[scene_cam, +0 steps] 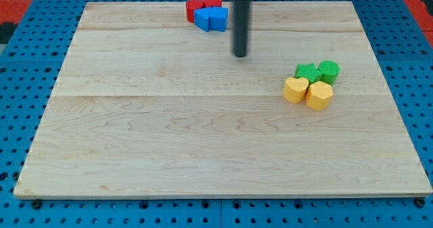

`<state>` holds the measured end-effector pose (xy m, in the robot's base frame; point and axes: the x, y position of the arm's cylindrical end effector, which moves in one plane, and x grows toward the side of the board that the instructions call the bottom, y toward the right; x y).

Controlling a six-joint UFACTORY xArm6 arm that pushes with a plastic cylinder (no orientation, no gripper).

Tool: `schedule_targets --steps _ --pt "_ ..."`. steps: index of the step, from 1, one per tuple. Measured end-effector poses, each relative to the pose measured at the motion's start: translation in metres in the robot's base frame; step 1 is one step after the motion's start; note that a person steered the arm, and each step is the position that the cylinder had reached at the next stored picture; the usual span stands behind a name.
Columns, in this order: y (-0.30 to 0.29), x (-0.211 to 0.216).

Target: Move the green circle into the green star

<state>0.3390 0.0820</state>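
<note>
On wooden board (169, 140), blue pegboard (20, 65) around

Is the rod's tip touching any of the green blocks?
No: my tip stands apart, toward the view's upper left of the green star and green circle.

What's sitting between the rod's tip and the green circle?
The green star: in the camera view it lies between my tip and the green circle.

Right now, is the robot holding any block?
No, nothing is held. My tip stands on bare board, apart from the green circle and green star.
</note>
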Motion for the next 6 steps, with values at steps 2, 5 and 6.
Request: schedule_targets --steps 2,5,6 --pt "0.148 0.021" --pt "0.121 0.087" --pt "0.107 0.087"
